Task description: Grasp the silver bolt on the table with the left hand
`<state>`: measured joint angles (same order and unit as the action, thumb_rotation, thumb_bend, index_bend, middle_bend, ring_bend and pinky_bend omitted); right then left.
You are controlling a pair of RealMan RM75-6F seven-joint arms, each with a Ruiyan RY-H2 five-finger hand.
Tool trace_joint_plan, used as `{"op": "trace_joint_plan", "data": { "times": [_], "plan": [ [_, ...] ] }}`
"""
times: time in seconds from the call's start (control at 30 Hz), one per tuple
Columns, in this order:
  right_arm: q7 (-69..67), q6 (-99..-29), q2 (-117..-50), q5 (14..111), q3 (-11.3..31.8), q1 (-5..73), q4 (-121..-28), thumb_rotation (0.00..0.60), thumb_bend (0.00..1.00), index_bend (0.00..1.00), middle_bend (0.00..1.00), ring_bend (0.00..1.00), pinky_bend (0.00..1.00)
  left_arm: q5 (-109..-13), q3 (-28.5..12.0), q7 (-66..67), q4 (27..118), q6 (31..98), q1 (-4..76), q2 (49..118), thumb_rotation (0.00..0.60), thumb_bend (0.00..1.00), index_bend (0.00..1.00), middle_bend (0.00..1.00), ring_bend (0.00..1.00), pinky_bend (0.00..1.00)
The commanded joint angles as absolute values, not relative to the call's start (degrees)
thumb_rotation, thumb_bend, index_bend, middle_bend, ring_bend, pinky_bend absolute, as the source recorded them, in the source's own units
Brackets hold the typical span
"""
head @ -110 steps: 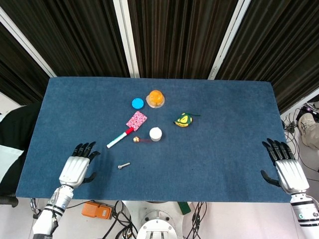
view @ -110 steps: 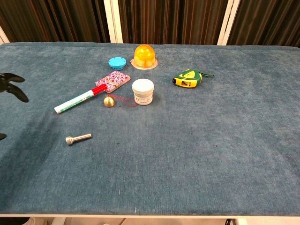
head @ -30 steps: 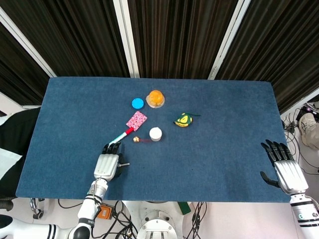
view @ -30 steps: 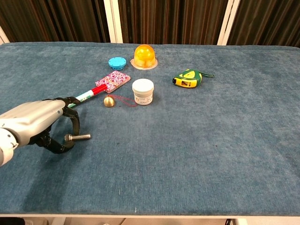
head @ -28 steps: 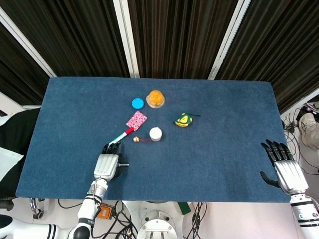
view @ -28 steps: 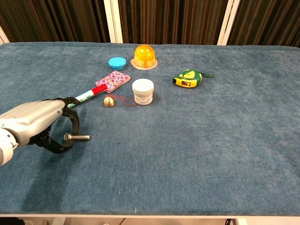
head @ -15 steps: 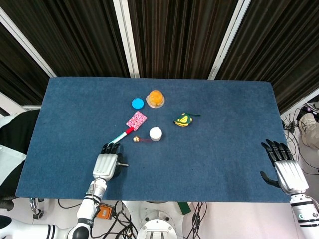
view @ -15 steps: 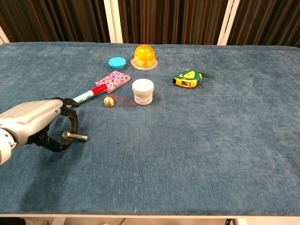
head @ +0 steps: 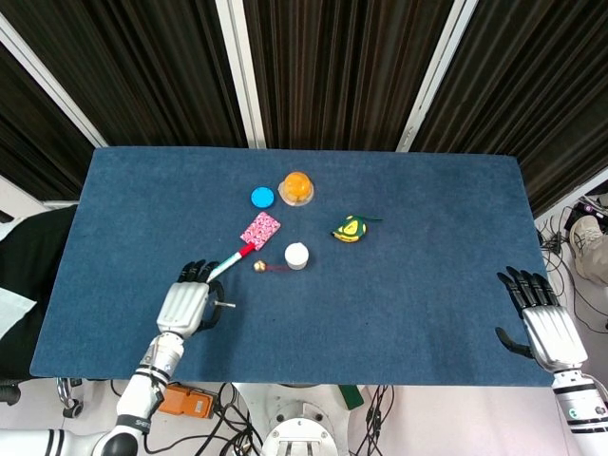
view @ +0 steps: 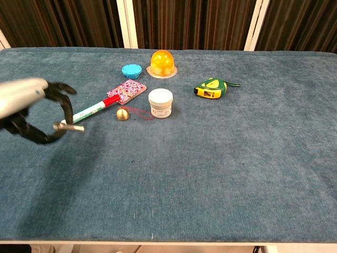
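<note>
The silver bolt (view: pixel 72 127) hangs above the blue table, pinched by its head between the thumb and a finger of my left hand (view: pixel 32 112). In the head view the same left hand (head: pixel 187 304) is over the near-left part of the table with the bolt (head: pixel 224 305) sticking out to its right. My right hand (head: pixel 542 323) hovers open at the table's near-right corner, holding nothing; the chest view does not show it.
A red-and-white marker (view: pixel 95 109) lies just behind the lifted bolt. Beyond it are a patterned pink card (view: pixel 126 91), a small brass bell (view: pixel 122 114), a white jar (view: pixel 160 102), a blue cap (view: pixel 131 69), an orange dome (view: pixel 162 62) and a yellow-green tape measure (view: pixel 210 87).
My left hand closed on the bolt where it lay and has now lifted it off the table, moving up and to the left. The right hand stayed put.
</note>
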<state>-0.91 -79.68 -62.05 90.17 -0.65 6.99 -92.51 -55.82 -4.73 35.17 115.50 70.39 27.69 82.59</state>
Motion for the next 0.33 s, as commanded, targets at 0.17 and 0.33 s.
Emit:
{"op": "trace_joint_plan", "data": {
  "times": [0.17, 0.33],
  "plan": [
    [-0.6, -79.8, -62.1, 90.5, -0.8, 6.9, -92.6, 0.600, 0.46, 0.03, 0.08, 0.07, 0.08, -53.8, -12.5, 19.6, 128.3, 61.3, 29.2, 61.8, 0.600, 0.45, 0.57, 0.10, 0.00, 0.05],
    [-0.5, -79.8, -62.1, 90.1, -0.7, 6.9, -92.7, 0.600, 0.46, 0.03, 0.08, 0.07, 0.08, -56.5, -15.6, 6.7, 130.3, 53.0, 29.1, 51.4, 0.600, 0.45, 0.57, 0.10, 0.00, 0.05]
  ]
}}
